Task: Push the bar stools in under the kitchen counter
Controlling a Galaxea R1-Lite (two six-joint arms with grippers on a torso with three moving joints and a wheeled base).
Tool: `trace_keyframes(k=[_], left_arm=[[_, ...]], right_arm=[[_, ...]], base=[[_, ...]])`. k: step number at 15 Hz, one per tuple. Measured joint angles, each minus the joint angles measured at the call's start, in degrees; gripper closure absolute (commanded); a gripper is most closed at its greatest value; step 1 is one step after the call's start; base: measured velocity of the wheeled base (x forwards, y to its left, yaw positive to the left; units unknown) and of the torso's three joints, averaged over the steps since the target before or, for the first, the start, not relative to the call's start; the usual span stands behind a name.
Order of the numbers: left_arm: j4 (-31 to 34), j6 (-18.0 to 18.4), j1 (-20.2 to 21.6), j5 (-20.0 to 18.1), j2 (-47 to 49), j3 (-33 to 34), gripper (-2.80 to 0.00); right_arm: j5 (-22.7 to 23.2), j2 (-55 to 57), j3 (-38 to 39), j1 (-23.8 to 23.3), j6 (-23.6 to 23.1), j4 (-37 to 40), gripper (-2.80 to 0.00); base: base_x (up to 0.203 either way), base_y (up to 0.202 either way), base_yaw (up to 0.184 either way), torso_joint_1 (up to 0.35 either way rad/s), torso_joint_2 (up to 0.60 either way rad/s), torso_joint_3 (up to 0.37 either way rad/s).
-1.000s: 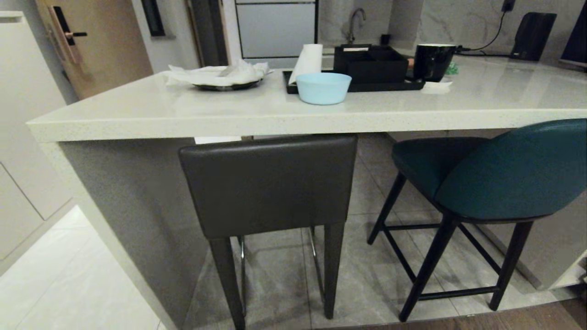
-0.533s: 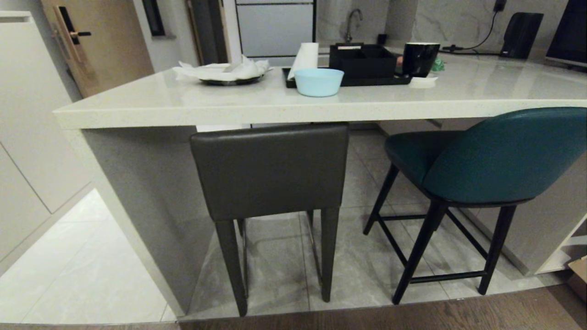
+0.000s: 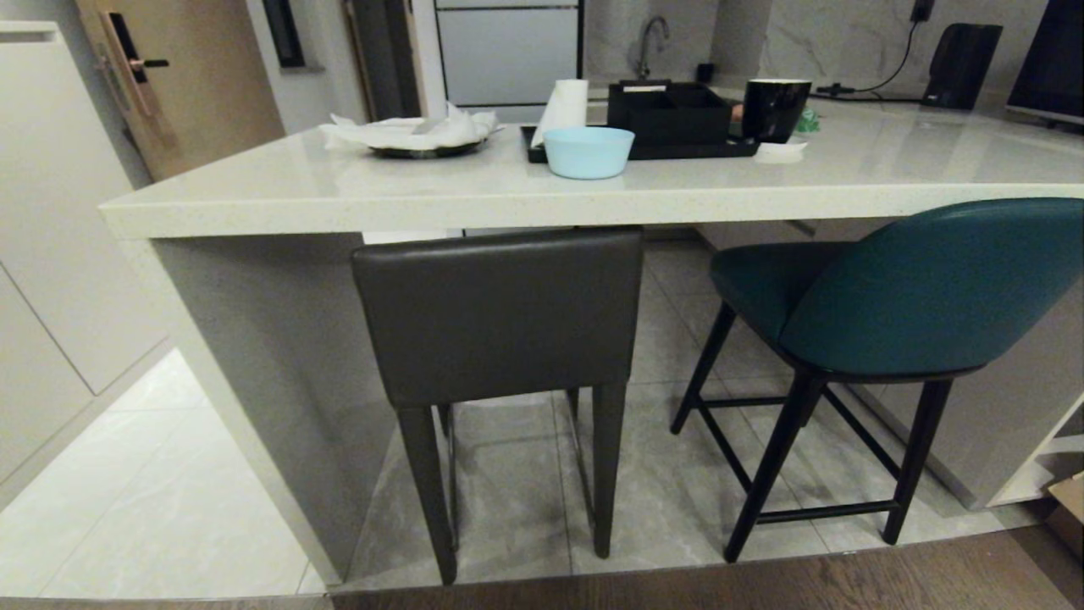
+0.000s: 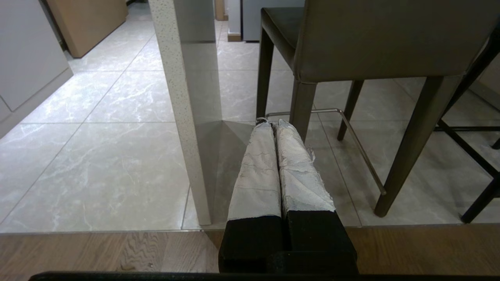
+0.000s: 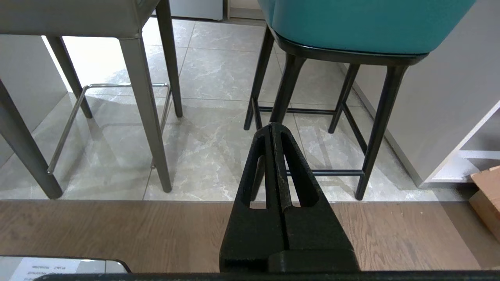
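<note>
Left end: counter (image 3: pixel 474 199) slab side panel (image 3: pixel 279 364) drops to the floor, so nothing goes in past it on that side.

Left gripper (image 4: pixel 273 124), seen from its own wrist camera: the two wrapped fingers are pressed flat together, nothing between them. It hangs low over the wood floor strip, aimed at the gap between the side panel and the grey stool's near leg. Not touching either. Not visible from the head camera.

Grey stool (image 3: pixel 500 318): square back facing the robot, top of the back just under the counter edge, seat reaching in beneath the slab. Looks mostly tucked in; judged the nearer-done of the two.

On the counter above it: plate with crumpled paper (image 3: pixel 415 135), blue bowl (image 3: pixel 589 152), black tray (image 3: pixel 669 127) with a box and mug. Well back from the edge, so a bump on the stools shouldn't disturb them.

Right gripper (image 5: pixel 272 125): black fingers closed on each other, empty, low over the wood floor, pointing at the teal stool's legs. Clear of them.

Teal stool (image 3: pixel 923 292): sits skewed, curved back standing out proud of the counter edge, seat only partly under. This one needs the real push; probably square it up first so the legs don't catch the right-hand panel.
</note>
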Motion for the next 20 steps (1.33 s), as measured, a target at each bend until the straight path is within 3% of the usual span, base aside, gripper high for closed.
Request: trace_keyframes(k=[4,16,20], left_arm=[[0.0,-0.5,-0.1,0.1,0.0,0.0,0.0],[0.0,-0.6,-0.1,0.1,0.0,0.0,0.0],[0.1,-0.5,-0.1,0.1,0.0,0.0,0.0]], right_arm=[[-1.3,0.0,0.0,0.0,6.1,-0.3,0.0],[-1.4,0.0,-0.1,0.0,6.6,-0.4,0.0],[-1.4,0.0,-0.1,0.0,6.6,-0.4,0.0]], base=[[0.0,0.0,0.0,0.0,0.0,0.0],[0.0,0.0,0.0,0.0,0.0,0.0],[0.0,0.0,0.0,0.094,-0.26,-0.216]])
